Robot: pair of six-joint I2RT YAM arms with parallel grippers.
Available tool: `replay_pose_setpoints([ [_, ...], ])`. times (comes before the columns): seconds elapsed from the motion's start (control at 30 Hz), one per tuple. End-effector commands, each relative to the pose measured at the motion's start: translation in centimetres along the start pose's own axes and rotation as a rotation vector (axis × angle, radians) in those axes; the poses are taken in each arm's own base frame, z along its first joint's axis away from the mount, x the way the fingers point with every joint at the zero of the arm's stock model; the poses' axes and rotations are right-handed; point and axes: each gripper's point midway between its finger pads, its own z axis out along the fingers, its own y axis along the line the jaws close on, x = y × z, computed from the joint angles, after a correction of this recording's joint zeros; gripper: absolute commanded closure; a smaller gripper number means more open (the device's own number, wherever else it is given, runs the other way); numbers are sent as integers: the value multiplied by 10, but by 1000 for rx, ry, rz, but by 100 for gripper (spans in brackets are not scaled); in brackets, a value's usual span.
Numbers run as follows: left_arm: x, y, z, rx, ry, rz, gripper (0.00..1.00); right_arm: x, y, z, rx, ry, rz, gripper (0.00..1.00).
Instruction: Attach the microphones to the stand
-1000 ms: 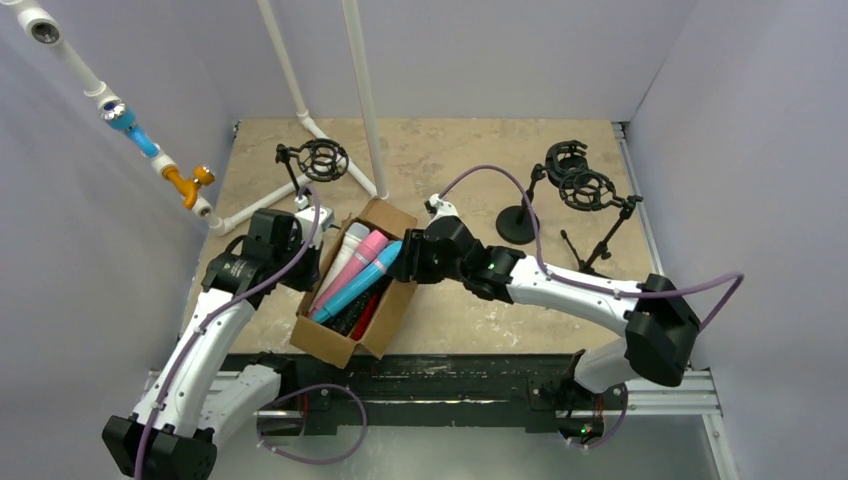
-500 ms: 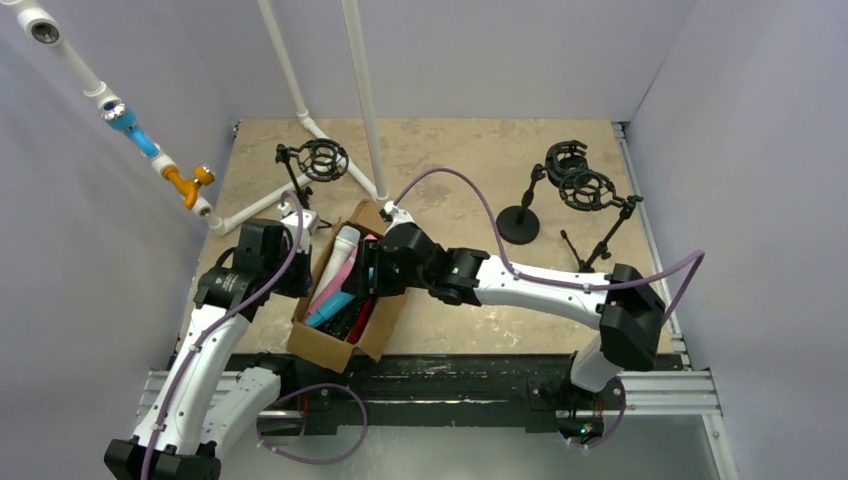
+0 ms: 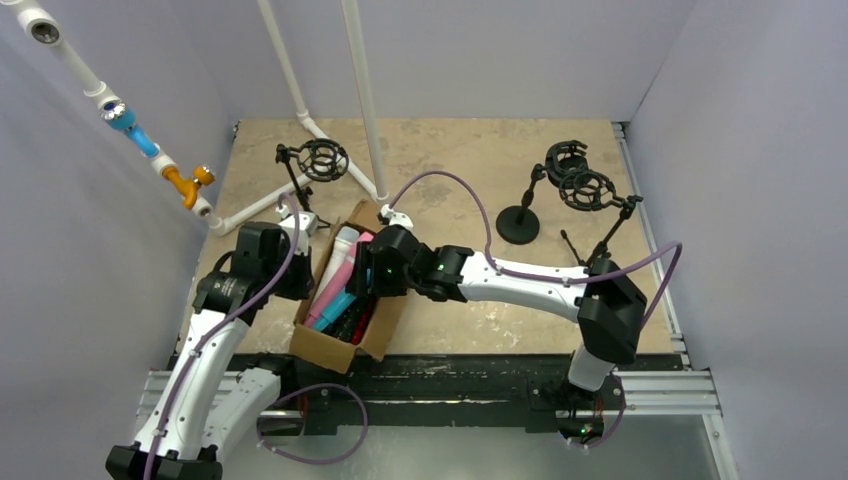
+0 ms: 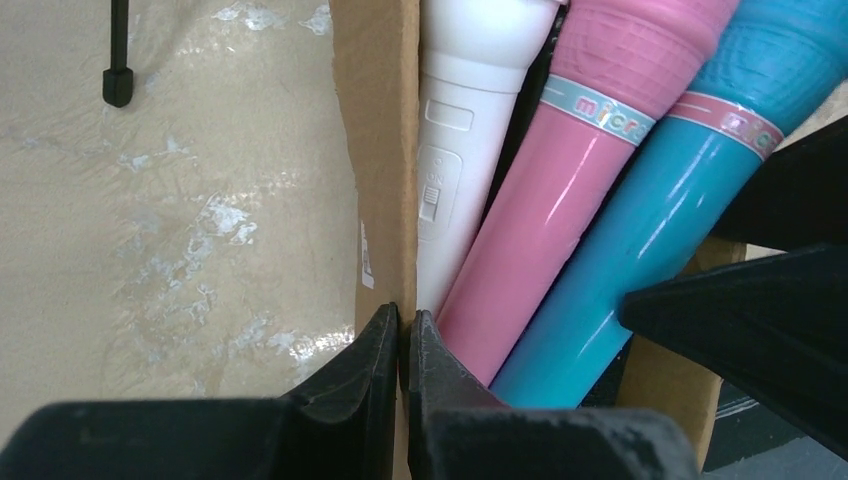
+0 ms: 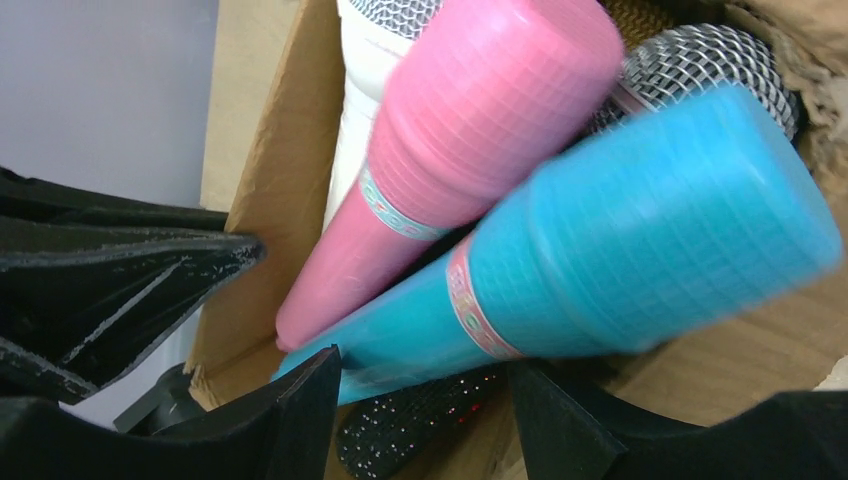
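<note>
The wall of the cardboard box (image 4: 385,150) is pinched by the closed left gripper (image 4: 402,330). Within the last second the right gripper (image 5: 430,400) has been carried from the box's right edge into it and its jaws spread wider. They are now set astride the blue microphone (image 5: 640,250), lying in the box beside the pink microphone (image 5: 480,120). A pick-up is judged imminent. The stands (image 3: 322,160) behind the box are unloaded.

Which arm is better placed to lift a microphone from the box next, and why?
Right. The right gripper is open inside the cardboard box, jaws apart close to the blue microphone. The left gripper is shut on the box's wall, so it is occupied.
</note>
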Motion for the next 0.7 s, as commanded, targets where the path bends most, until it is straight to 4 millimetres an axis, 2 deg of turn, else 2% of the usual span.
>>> replay_pose_setpoints([
  [0.0,-31,-31,-6,170,-139,-6,100,-29,-6,3,73,-129,27,36],
  [0.2,-29,-44,-4,250,-137,-1,100,-51,-1,0,89,-211,19,45],
  [0.33,-28,-49,-4,282,-142,-1,100,-48,-4,9,115,-198,5,55],
  [0.4,-28,-53,-6,300,-150,0,100,-45,-10,14,140,-192,1,55],
  [0.53,-27,-57,-8,324,-162,13,100,-43,-16,21,167,-187,-6,47],
  [0.67,-27,-55,-8,312,-164,8,100,-42,-17,25,163,-196,0,46],
])
